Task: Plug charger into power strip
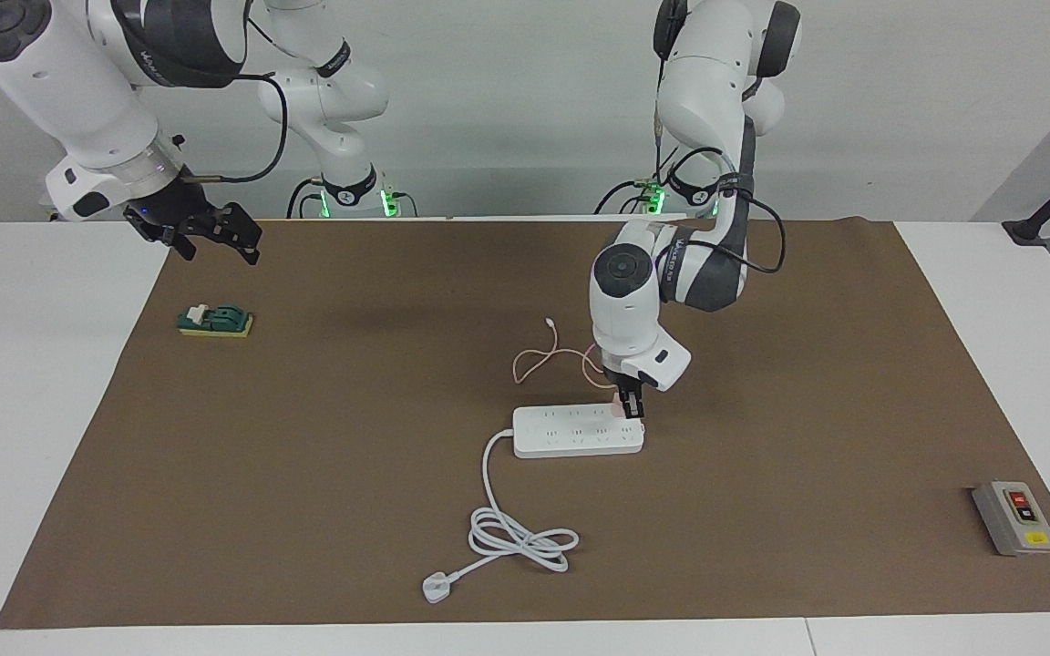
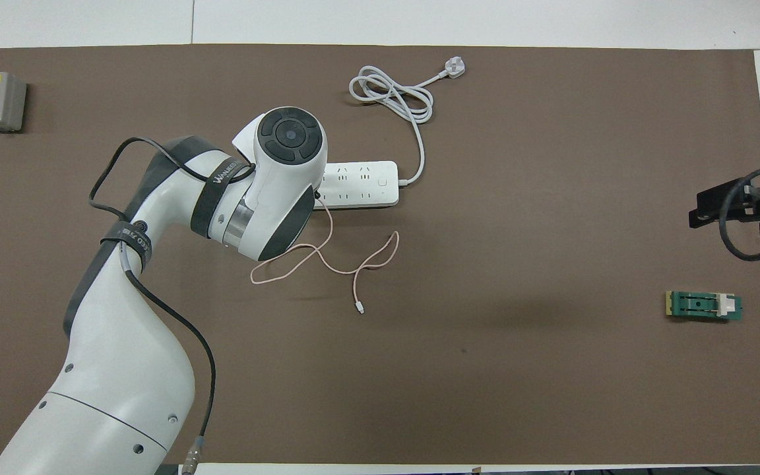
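Pink charger (image 1: 617,407) clamped in left gripper (image 1: 630,409), on the strip's (image 1: 577,432) end under that gripper | its cable (image 2: 327,257) trails from the gripper toward the robots | right gripper (image 1: 206,239) apart, waiting above desk (image 1: 42,383) edge over the green block (image 1: 215,322)

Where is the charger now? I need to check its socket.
In the facing view, the charger sits in the left gripper on the power strip, at the strip's end toward the left arm.
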Available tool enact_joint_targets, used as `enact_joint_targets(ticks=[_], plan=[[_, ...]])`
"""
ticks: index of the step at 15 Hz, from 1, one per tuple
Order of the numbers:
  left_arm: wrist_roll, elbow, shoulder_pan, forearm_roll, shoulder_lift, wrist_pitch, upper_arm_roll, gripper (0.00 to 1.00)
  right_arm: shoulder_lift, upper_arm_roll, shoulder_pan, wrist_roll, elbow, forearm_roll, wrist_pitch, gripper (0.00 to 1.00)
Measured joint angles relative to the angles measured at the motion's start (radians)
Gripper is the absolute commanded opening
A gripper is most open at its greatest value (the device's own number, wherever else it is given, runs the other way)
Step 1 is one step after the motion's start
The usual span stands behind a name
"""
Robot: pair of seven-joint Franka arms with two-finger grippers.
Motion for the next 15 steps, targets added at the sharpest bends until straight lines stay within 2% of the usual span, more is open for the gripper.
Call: enact_joint_targets(ticks=[1, 2, 3, 4, 6, 11, 14, 15], plan=[[0.003, 0.000, 0.000, 0.000, 0.000, 0.000, 0.000, 0.00, 0.000, 0.000, 0.000, 0.000, 0.000, 0.000, 0.000, 1.00], [0.007, 0.000, 0.000, 0.000, 0.000, 0.000, 0.000, 0.27, 0.000, 0.000, 0.000, 0.000, 0.000, 0.000, 0.000, 1.00], [0.010, 0.000, 0.001, 0.000, -0.001, 0.000, 0.000, 0.44, 0.000, 0.000, 0.000, 0.000, 0.000, 0.000, 0.000, 1.00], [0.013, -0.001, 0.002, -0.001, -0.001, 0.001, 0.000, 0.50, 0.000, 0.000, 0.000, 0.000, 0.000, 0.000, 0.000, 1.00], [0.030, -0.009, 0.005, -0.002, -0.005, -0.001, 0.000, 0.56, 0.000, 0.000, 0.000, 0.000, 0.000, 0.000, 0.000, 1.00], [0.087, -0.033, 0.033, -0.007, -0.081, -0.034, 0.000, 0.58, 0.000, 0.000, 0.000, 0.000, 0.000, 0.000, 0.000, 1.00], [0.117, -0.044, 0.036, -0.008, -0.145, -0.062, -0.001, 0.65, -0.001, 0.000, 0.000, 0.000, 0.000, 0.000, 0.000, 1.00], [0.134, -0.045, 0.038, -0.012, -0.166, -0.075, -0.001, 0.73, -0.001, 0.000, 0.000, 0.000, 0.000, 0.000, 0.000, 1.00]])
